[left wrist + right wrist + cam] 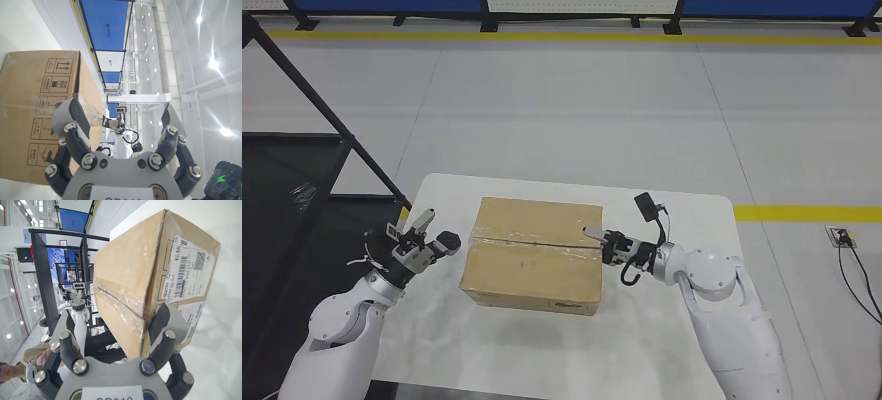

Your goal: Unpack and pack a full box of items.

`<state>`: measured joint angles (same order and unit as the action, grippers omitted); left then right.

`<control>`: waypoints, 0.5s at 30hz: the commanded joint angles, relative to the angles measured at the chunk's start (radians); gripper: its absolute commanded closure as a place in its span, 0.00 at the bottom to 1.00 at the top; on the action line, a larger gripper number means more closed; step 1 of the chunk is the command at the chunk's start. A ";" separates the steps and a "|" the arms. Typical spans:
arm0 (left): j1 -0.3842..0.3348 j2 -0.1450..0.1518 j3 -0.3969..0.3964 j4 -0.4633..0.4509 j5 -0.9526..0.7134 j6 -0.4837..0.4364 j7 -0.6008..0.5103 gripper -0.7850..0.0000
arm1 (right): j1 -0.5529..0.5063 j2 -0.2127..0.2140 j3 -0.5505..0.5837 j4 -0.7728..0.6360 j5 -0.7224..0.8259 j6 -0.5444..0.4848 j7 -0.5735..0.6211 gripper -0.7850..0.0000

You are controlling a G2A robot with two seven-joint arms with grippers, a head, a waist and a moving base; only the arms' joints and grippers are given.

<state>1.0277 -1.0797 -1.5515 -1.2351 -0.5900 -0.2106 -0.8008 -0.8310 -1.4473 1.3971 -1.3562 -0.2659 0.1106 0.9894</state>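
- One taped cardboard box [534, 255] sits mid-table [682, 215], seam upward.
- Left gripper [432, 232] gapes wide beside one end.
- Right gripper [607, 250], apparently open too, straddles the opposite top edge.
- Likely stiff and heavy with slick tape, so grip the flap edges.

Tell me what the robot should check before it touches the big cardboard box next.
1. Box sitting flat on the table: ok.
2. Flaps free to open: not ok, tape covers the top seam.
3. Left gripper open, beside one end of the box: ok.
4. Right gripper open, at the top edge of the opposite end: ok.
5. What is inside: cannot tell, the box is closed.
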 commanded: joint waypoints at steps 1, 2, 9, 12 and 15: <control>0.001 0.001 -0.001 0.003 0.002 0.000 -0.001 0.00 | 0.001 0.003 0.002 0.004 0.009 -0.002 -0.006 0.00; 0.002 0.001 -0.001 0.004 0.003 0.000 -0.001 0.00 | 0.000 0.004 0.005 0.003 0.013 -0.003 -0.015 0.00; 0.008 0.004 -0.011 0.020 0.010 -0.006 -0.002 0.00 | -0.057 0.017 0.051 -0.086 0.036 0.002 -0.120 0.00; 0.013 0.006 -0.014 0.029 0.019 -0.011 -0.005 0.00 | -0.094 0.021 0.070 -0.134 0.063 -0.008 -0.164 0.00; 0.023 0.007 -0.008 0.036 0.033 -0.011 -0.016 0.00 | -0.116 0.023 0.077 -0.156 0.086 0.006 -0.210 0.00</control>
<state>1.0467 -1.0732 -1.5632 -1.2008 -0.5597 -0.2236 -0.8119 -0.9434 -1.4248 1.4747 -1.5086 -0.1844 0.1105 0.7922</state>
